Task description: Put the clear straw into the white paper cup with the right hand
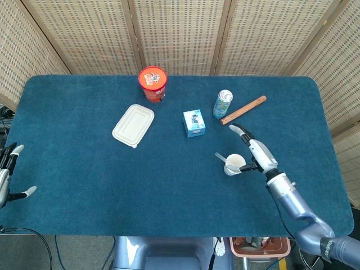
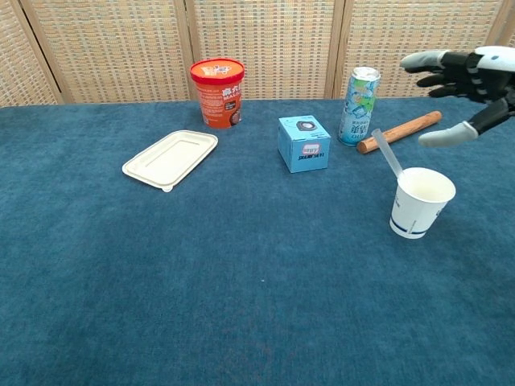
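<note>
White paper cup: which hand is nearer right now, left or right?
Right. The right hand hovers open just above and behind the white paper cup, which holds the clear straw. The left hand hovers over the table's far left edge.

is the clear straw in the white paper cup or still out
In. The clear plastic straw leans on the rim of the white paper cup, lower end inside, upper end sticking out; the right robot hand is apart from it, fingers spread.

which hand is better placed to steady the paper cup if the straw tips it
Right. The right hand hovers open just beside the white paper cup, with the clear straw inside. The left hand hovers over the table's far-left edge.
</note>
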